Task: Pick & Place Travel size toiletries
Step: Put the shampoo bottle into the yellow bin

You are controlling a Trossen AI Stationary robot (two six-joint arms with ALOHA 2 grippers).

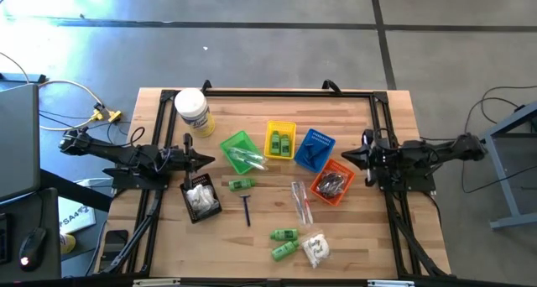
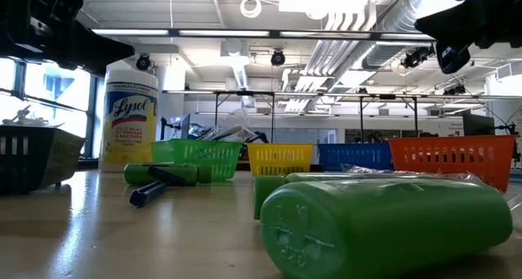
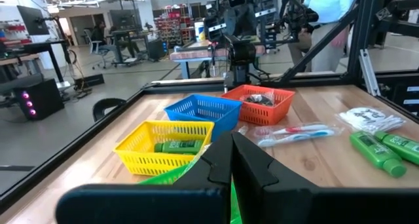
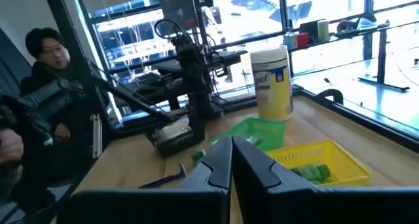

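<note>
Currently both arms wait at the table's side edges; the left gripper (image 1: 208,160) sits just behind the black mesh basket of white sachets (image 1: 200,198), its fingers pressed together and holding nothing; the right gripper (image 1: 349,157) sits just beside the orange mesh basket (image 1: 333,182), likewise clenched and empty. Loose items lie on the bare wood between the arms: a small green plastic bottle (image 1: 242,184) lies ahead of the left gripper and slightly toward the front edge, its long axis running across the table; the dark razor (image 1: 247,208) lies just beyond it, its long axis pointing toward the front edge; the left arm is judged nearer to both. Clear-wrapped thin sticks (image 1: 299,200), two further green bottles (image 1: 284,243) and a white sachet (image 1: 316,249) lie nearer the right arm; the high view alone gives these bearings; the low view shows green bottles lying flat on their sides.
</note>
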